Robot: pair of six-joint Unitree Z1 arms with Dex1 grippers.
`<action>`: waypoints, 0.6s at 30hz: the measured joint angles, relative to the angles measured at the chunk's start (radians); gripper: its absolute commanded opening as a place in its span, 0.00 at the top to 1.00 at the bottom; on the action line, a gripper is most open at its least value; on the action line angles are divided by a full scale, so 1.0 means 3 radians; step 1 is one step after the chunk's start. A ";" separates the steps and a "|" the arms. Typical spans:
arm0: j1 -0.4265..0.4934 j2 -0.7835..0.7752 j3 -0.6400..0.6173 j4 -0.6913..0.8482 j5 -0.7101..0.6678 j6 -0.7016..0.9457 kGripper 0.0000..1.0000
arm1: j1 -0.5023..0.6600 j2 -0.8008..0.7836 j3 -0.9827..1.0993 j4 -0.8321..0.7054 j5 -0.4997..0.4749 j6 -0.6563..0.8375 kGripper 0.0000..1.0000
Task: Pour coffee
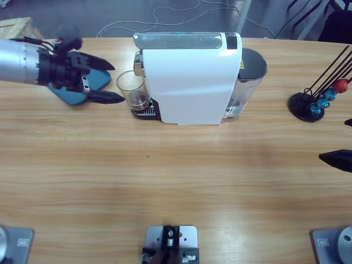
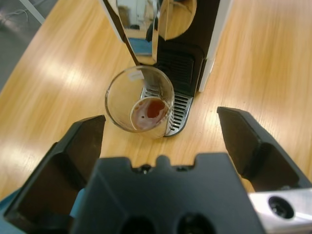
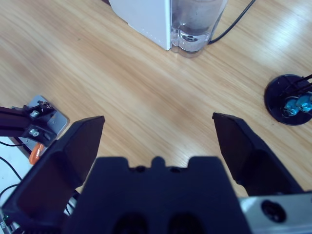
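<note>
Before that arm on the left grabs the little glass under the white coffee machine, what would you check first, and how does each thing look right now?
1. Left gripper jaws open wide: ok.
2. Small clear glass tumbler upright on the machine's drip grille: ok.
3. Coffee, a shallow reddish-brown layer in the tumbler: ok.
4. Tumbler between the jaws: not ok, it lies ahead of them.
5. Right gripper away from the white coffee machine: ok.

White coffee machine (image 1: 190,82), reddish-brown coffee (image 2: 152,109), red and blue capsules (image 1: 330,92).
</note>
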 measured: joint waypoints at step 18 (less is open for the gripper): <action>-0.0006 0.0349 -0.0233 -0.0040 0.0000 0.0000 0.00 | 0.0000 0.0003 0.0000 -0.0011 0.0000 0.0000 0.00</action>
